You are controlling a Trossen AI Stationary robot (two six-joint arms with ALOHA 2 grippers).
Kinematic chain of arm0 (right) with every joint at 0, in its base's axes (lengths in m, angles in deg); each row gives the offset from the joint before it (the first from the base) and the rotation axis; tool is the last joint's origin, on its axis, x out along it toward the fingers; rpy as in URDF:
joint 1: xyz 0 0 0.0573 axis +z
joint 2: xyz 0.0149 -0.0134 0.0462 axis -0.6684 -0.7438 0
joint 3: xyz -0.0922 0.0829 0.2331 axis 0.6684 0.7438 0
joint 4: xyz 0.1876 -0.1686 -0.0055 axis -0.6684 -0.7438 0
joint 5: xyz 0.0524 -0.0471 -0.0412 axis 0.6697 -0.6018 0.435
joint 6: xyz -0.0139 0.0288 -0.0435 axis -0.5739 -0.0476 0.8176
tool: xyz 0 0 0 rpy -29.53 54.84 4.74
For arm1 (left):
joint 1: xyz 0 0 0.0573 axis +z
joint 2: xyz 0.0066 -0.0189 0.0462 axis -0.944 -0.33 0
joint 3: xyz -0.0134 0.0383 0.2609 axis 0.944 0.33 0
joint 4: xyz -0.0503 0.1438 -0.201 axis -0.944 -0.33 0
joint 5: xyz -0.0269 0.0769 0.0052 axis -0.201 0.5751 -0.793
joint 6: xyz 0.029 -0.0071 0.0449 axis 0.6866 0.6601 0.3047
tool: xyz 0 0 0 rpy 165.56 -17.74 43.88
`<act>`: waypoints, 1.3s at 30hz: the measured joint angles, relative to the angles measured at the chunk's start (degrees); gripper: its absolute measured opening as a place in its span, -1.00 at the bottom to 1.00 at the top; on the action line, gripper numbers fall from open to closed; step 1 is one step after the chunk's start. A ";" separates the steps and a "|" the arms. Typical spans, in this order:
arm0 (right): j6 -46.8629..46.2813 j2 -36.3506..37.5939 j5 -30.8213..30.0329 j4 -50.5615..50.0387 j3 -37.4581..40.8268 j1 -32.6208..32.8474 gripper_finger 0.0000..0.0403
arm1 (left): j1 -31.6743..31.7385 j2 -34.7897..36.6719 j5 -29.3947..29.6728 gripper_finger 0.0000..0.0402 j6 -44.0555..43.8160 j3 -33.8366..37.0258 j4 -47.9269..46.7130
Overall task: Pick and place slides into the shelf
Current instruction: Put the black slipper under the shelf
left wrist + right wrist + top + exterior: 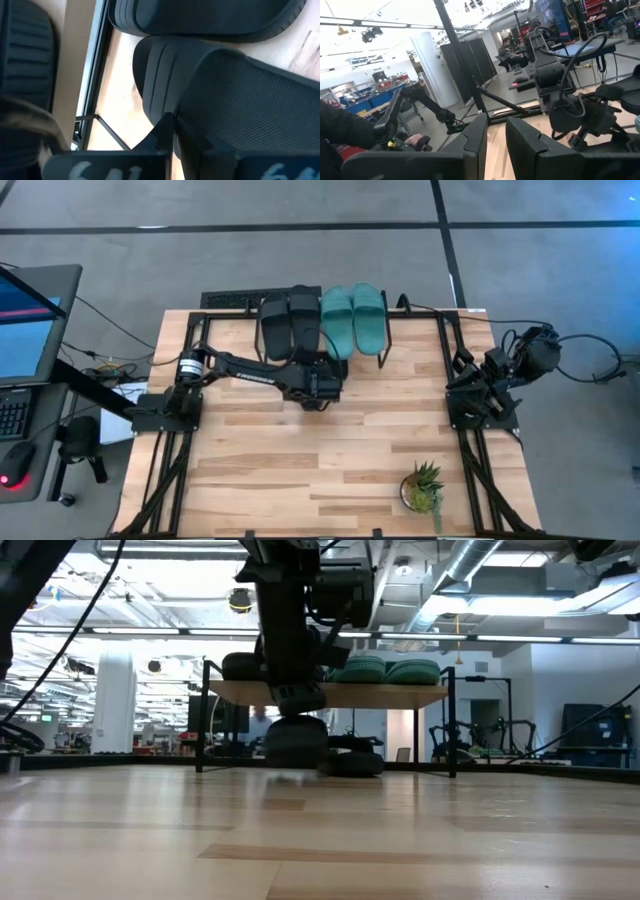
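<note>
My left gripper (322,387), pinched shut on a black slide (225,100), sits just before the shelf (330,695); atop it: two black slides (288,322), two teal slides (352,318)

2 teal slides (352,320), 4 black slides (288,323), 1 shelf (330,694).

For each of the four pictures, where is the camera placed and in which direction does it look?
High view: above the table, looking straight down; both arms, the shelf.
Low view: at table-top height, looking level at the shelf; the left arm comes from above.
Left wrist view: on the left arm, close on a black slide held in the left gripper.
Right wrist view: on the right arm, facing the room past the right gripper.
High and low views share the teal slides.
</note>
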 joint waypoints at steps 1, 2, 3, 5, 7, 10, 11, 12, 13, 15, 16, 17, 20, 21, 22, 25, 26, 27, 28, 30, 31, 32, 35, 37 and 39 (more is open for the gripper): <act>0.00 0.00 0.00 0.00 0.00 0.00 -0.70 | 0.16 0.00 -0.12 -1.00 0.38 0.00 0.36; 0.00 0.00 0.00 0.00 0.01 0.00 -0.70 | 0.35 0.00 -0.16 -1.00 0.77 0.00 0.56; 0.00 0.00 0.00 0.00 0.01 0.00 -0.70 | 0.52 0.00 -0.20 -1.00 1.15 0.00 0.60; 0.00 0.00 -0.02 0.00 -0.01 0.00 -0.70 | 0.82 0.00 -0.86 -1.00 2.20 0.00 0.54; 0.00 0.00 -0.04 0.00 0.00 0.00 -0.70 | 0.89 0.00 -1.66 -1.00 3.14 0.00 0.55; 0.02 0.00 -0.07 0.00 -0.01 0.00 -0.70 | 0.89 0.00 -2.11 -1.00 4.16 0.00 0.56; 0.02 0.00 -0.07 0.00 0.01 0.00 -0.70 | 0.89 0.00 -2.11 -1.00 4.20 0.00 0.55; 0.02 0.00 -0.09 0.00 0.00 -0.01 -0.70 | 0.91 0.00 -2.11 -0.99 4.20 0.00 0.55; 0.02 0.00 -0.16 0.00 0.01 -0.01 -0.70 | 0.94 0.00 -2.17 -0.98 4.41 0.00 0.55; 0.02 0.00 -0.17 -0.01 0.01 0.00 -0.70 | 1.20 0.00 -3.43 -0.92 5.81 0.00 0.57; 0.02 0.00 -0.20 0.00 0.01 0.00 -0.70 | 1.35 0.00 -4.41 -0.88 6.57 0.00 0.55; 0.02 0.00 -0.20 0.00 0.01 0.00 -0.70 | 1.48 0.00 -5.34 -0.84 7.06 0.00 0.57; 0.02 0.00 -0.20 0.00 0.01 0.00 -0.70 | 1.81 0.00 -6.98 -0.71 8.34 -0.04 0.57; 0.02 0.00 -0.20 0.00 0.01 0.00 -0.70 | 1.92 0.00 -7.29 -0.67 8.55 -0.06 0.60; 0.02 0.00 -0.20 0.00 0.01 0.00 -0.70 | 2.00 0.00 -7.49 -0.63 8.84 -0.07 0.58; 0.02 0.00 -0.20 0.00 0.00 0.00 -0.70 | 2.11 0.00 -7.85 -0.53 9.56 -0.07 0.60; 0.00 0.00 -0.17 0.00 0.00 0.00 -0.70 | 2.11 0.00 -7.86 -0.50 9.58 -0.07 0.57; 0.00 0.00 -0.17 0.00 -0.01 0.00 -0.70 | 2.11 0.00 -7.89 -0.48 9.58 -0.07 0.57; 0.00 0.00 -0.17 0.00 0.01 0.00 -0.70 | 2.11 0.00 -7.93 -0.46 9.60 -0.07 0.59; 0.00 0.00 -0.17 0.02 0.01 -0.01 -0.70 | 2.11 0.00 -8.42 -0.44 9.60 -0.07 0.57; 0.00 0.00 -0.17 0.00 0.01 0.00 -0.70 | 2.11 0.00 -8.83 -0.43 9.58 -0.07 0.57; 0.00 0.00 -0.17 0.01 0.00 -0.01 -0.70 | 2.11 0.00 -9.40 -0.43 9.58 -0.07 0.57; 0.00 0.00 -0.17 0.00 0.01 0.00 -0.70 | 1.70 0.00 -10.60 -0.42 9.49 -0.07 0.55; 0.00 0.00 -0.17 0.02 0.01 0.00 -0.70 | 0.99 0.00 -11.68 -0.42 9.22 -0.09 0.54; 0.00 0.00 -0.15 0.01 0.01 0.00 -0.70 | 0.00 0.00 -13.01 -0.42 8.72 -0.11 0.55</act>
